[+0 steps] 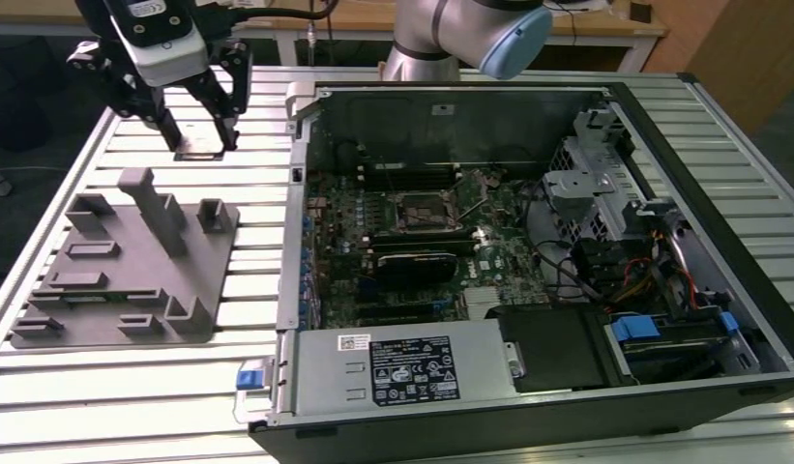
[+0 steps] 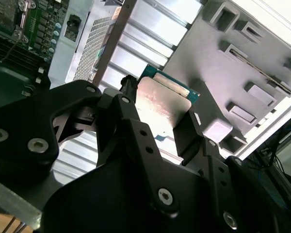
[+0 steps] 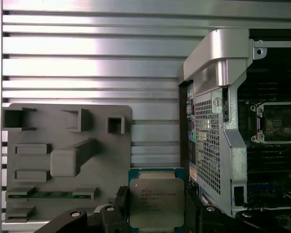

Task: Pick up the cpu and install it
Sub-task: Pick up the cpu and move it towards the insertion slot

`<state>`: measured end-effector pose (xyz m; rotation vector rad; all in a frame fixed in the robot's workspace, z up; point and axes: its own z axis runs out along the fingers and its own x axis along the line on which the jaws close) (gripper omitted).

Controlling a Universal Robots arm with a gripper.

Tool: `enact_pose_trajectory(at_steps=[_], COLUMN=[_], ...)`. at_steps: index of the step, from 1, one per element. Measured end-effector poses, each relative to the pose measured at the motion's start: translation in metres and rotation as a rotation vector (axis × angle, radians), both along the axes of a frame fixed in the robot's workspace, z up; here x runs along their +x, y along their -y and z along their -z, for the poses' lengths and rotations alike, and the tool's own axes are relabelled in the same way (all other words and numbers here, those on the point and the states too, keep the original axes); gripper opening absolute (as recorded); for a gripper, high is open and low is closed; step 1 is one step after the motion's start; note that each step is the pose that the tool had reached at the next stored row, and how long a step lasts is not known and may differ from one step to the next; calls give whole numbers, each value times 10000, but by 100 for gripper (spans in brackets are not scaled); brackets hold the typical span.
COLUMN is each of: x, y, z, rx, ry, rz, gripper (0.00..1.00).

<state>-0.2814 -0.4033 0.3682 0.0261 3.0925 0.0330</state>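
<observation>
Cpu (image 3: 156,201) up in the air
Pincer (image 1: 200,143) was clamped tight on it above the desk (image 1: 113,387), nr the grey fixture plate (image 1: 126,280) — on the exterior view's left of the open pc case (image 1: 500,430).

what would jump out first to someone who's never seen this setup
The open computer case dominates the exterior view's right, with the black socket frame near the middle of its board. At that view's upper left, the black pincer grips the silvery cpu by its edges above the slatted table, near a grey fixture plate.
</observation>
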Motion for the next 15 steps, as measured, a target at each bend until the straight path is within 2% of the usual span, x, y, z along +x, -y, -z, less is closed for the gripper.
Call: enact_pose_trajectory(at_steps=[15], x=[97], y=[-3], z=[0], rx=[1], ry=[1], rz=[0], gripper=[55])
